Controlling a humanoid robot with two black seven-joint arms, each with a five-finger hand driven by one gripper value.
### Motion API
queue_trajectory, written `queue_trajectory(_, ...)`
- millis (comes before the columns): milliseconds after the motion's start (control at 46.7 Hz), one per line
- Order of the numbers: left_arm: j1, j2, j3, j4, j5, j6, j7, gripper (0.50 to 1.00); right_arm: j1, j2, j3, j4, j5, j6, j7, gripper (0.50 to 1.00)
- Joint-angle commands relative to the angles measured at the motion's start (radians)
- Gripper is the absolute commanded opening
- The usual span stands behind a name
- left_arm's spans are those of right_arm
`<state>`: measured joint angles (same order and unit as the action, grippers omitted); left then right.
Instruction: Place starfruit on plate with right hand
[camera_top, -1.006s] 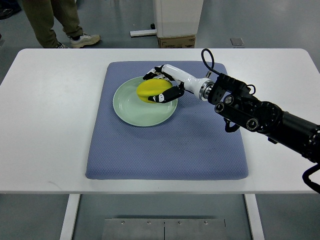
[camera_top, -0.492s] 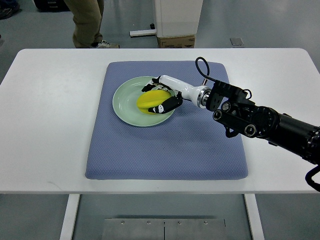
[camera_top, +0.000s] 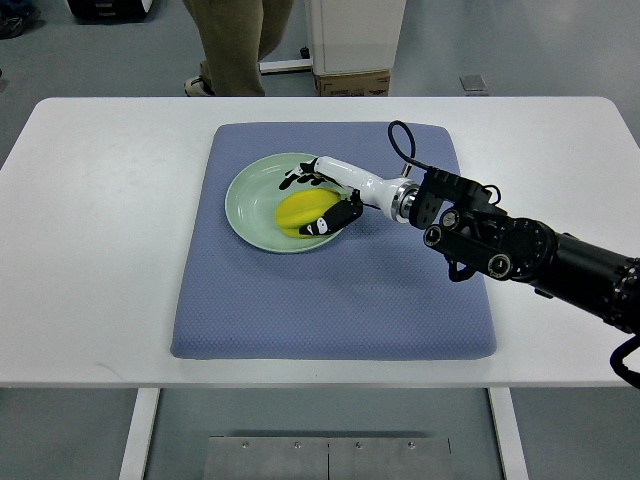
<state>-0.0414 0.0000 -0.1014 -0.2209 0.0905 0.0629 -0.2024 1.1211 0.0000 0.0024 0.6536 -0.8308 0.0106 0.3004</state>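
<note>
Your right hand (camera_top: 322, 198) reaches in from the 3 o'clock edge of the top view, its dark arm (camera_top: 530, 255) crossing the table's right half and its white wrist ending over the plate (camera_top: 250, 192). The starfruit (camera_top: 303, 211), a yellow rounded body, lies inside the pale green plate, on the part of the dish toward 4 o'clock and close to the rim there. The fingers (camera_top: 330, 220) are parted around the fruit: the black-tipped digits at 12 o'clock spread over its upper edge, and one dark digit lies along its lower right side (whether any of them presses on the skin, you cannot tell from this steep angle). The hand therefore reads as loosened about the fruit, not clamped on it, with the fruit resting on the plate. The plate sits on the blue-grey mat (camera_top: 330, 300), in the mat's upper left portion toward 11 o'clock of the mat's centre. The mat lies centred on the white table (camera_top: 90, 250), which is otherwise bare around it. A black cable loop (camera_top: 402, 140) rises from the wrist at about 1 o'clock of the hand. Beyond the table's far edge, at 12 o'clock, you see a person's legs (camera_top: 235, 45) in khaki trousers, and just to their right a white cabinet base (camera_top: 352, 40) with a cardboard box beneath it.
</note>
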Motion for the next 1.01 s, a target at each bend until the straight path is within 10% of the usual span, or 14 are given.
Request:
queue_trajectory(0,0.000,0.000,0.000,0.000,0.000,0.000,0.000,1.000,-0.003,0.000,0.002,-0.002,0.016,0.000,0.000,1.000)
queue_trajectory(985,0.000,0.000,0.000,0.000,0.000,0.000,0.000,1.000,-0.115,-0.095,0.396,-0.126,0.337,-0.001,-0.015,1.000)
